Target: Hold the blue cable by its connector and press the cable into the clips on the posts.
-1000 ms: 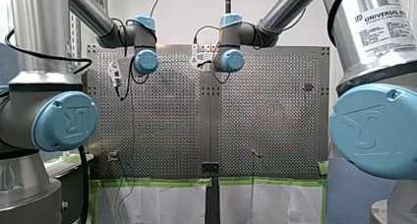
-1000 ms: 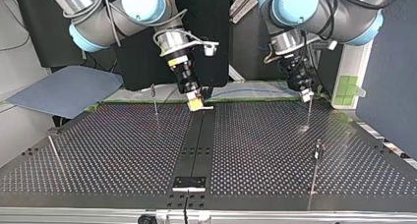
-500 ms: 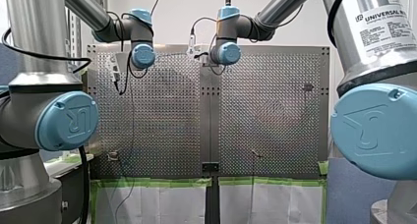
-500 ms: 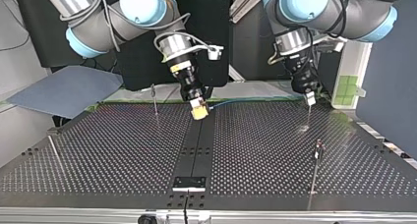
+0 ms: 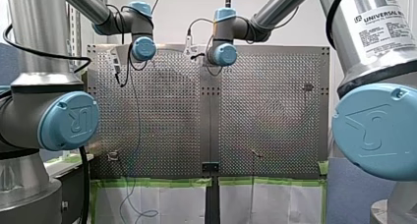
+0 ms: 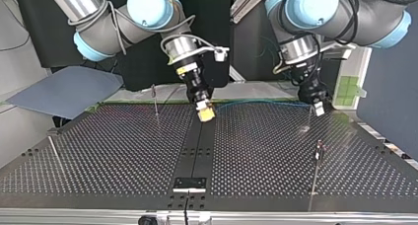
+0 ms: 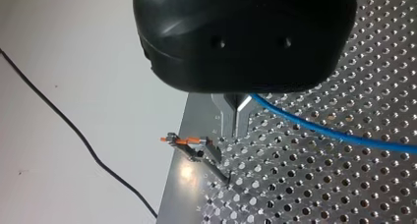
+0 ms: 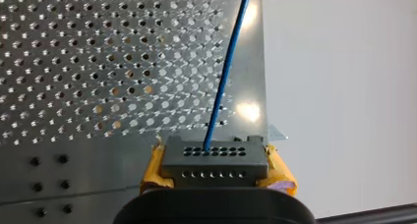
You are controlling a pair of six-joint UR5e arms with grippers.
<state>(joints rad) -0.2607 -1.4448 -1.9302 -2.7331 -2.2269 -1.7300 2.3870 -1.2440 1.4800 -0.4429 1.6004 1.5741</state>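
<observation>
In the right wrist view my right gripper is shut with its yellow pads on a grey connector. The blue cable leaves the connector and runs ahead over the perforated plate. In the left wrist view my left gripper has its metal fingers shut on the blue cable, just above a post clip with an orange lever. In the top view the cable stretches between my right gripper and my left gripper.
Thin posts stand on the perforated table: one to the left of my right gripper, one right of the top view's centre, one at its left. A black centre strip divides the plates. A loose black wire lies beyond the table edge.
In the top view both grippers have shifted to the right and a little toward the camera. The blue cable has risen off the table's far edge and now hangs stretched between them.
</observation>
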